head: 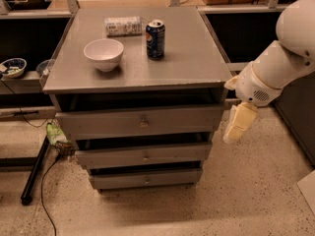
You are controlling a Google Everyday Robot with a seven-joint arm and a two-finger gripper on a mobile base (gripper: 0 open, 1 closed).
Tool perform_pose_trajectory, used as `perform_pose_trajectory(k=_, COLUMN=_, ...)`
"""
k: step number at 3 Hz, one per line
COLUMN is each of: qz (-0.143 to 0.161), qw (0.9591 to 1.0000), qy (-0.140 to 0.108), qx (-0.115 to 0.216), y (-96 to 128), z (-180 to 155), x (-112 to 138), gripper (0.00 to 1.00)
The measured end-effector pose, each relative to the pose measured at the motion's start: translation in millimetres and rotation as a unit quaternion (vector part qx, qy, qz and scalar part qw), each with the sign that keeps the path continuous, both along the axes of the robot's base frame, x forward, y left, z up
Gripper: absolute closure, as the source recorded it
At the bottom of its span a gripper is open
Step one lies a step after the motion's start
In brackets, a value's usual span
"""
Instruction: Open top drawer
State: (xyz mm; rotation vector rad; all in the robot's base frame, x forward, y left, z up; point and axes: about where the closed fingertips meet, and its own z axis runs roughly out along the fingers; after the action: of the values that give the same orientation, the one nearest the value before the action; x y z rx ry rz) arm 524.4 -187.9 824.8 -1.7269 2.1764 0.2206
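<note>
I have the gripper (238,126) hanging at 3 o'clock of the top drawer (98,123), which sits just beneath the tabletop (197,58); the gripper is open, and from there its knob (143,122) lies toward 9 o'clock.

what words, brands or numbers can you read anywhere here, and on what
No text reads clearly.
Blue can: a round red, white and blue mark; lettering too blurred to read.
Pale can lying on its side behind the bowl: print too blurred to read.
Top drawer: no label on its front.
Gripper, hanging to the right of the top drawer: no markings seen.
</note>
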Motion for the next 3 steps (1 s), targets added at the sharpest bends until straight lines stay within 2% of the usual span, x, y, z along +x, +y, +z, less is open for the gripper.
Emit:
perform_pose_trajectory(k=1, qz=-0.008, qw=0.9997, qy=-0.017, qx=0.016, y=1.9, z=-10.9, x=-14.6, gripper=0.00)
perform_pose_trajectory(k=3, qz=-0.006, qw=0.9997, qy=-0.011, qx=0.023, y=3.7, z=-14.4, x=-13.0, gripper=0.00)
